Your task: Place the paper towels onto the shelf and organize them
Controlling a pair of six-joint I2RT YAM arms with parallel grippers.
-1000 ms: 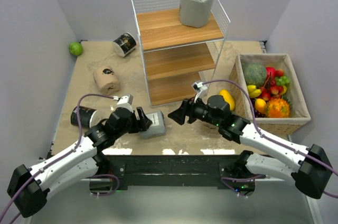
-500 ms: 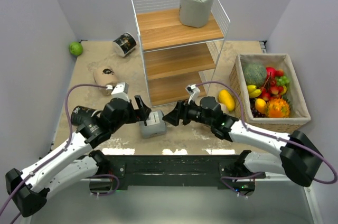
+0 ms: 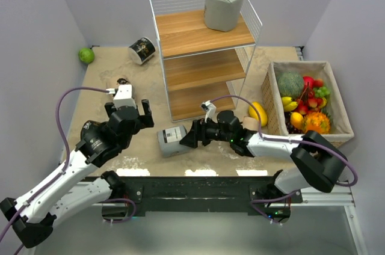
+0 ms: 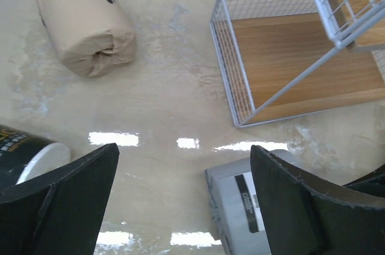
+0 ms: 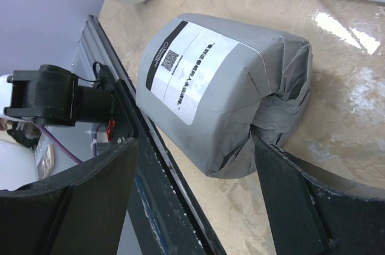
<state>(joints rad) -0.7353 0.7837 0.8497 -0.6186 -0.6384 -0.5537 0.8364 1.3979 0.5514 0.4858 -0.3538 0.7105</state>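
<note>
We start at the far left, where a green fruit (image 3: 86, 55) sits in the back corner of the tabletop (image 3: 105, 65). A black roll (image 4: 24, 157) lies by the left edge, partly under the left arm, and a beige printed roll (image 4: 84, 23) lies on its side just beyond it. The left gripper (image 3: 128, 108) hangs above the tabletop, its fingers (image 4: 66, 204) spread wide with nothing between them. A black roll with gold print (image 3: 142, 50) rests near the back left corner of the shelf (image 3: 204, 33). In front of the shelf, a grey roll (image 3: 172, 140) lies on its side on the tabletop. The right gripper (image 3: 188, 136) meets it from the right, fingers (image 5: 78, 201) open, with its twisted end ahead of one of them. We cannot tell whether they touch it. A second grey roll (image 3: 224, 5) stands upright on the shelf's top board. A fruit basket (image 3: 337, 139) stands at the far right.
</note>
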